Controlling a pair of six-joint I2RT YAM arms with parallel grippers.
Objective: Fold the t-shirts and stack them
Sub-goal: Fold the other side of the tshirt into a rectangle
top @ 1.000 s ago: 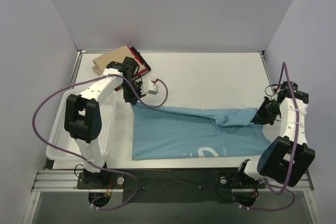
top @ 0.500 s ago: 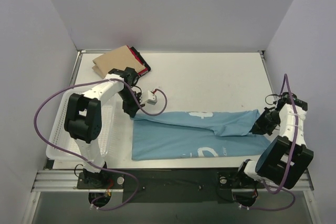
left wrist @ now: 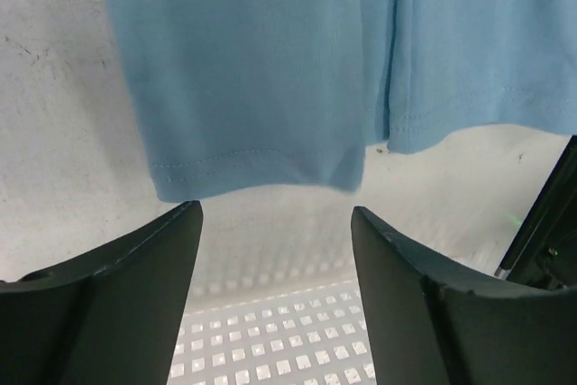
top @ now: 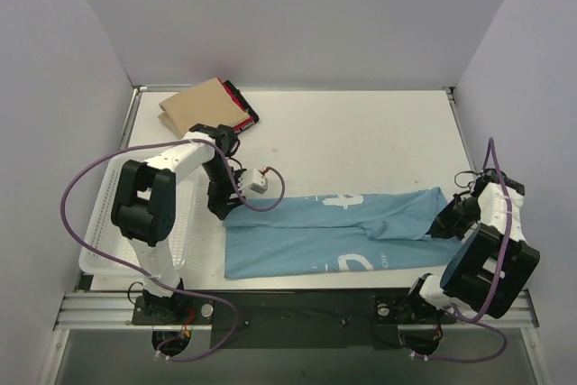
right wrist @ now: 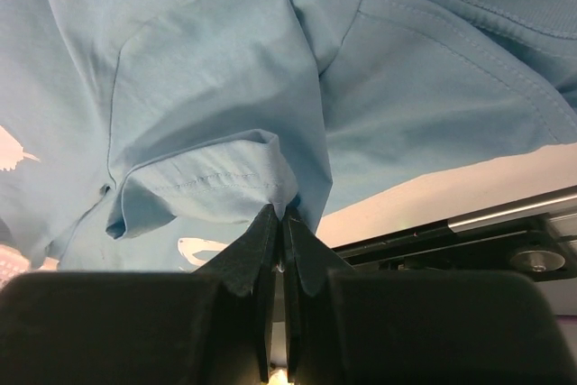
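Left pincer (left wrist: 275, 214) spread, holding nothing — right pincer (right wrist: 279, 215) pinching light blue t-shirt (top: 315, 233) fold

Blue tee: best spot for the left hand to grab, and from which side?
I'd take the blue tee at its nearest hem corner, coming in low from the basket side. That free edge sits just ahead of the open left hand, facing it, while the right hand pinches the far end.
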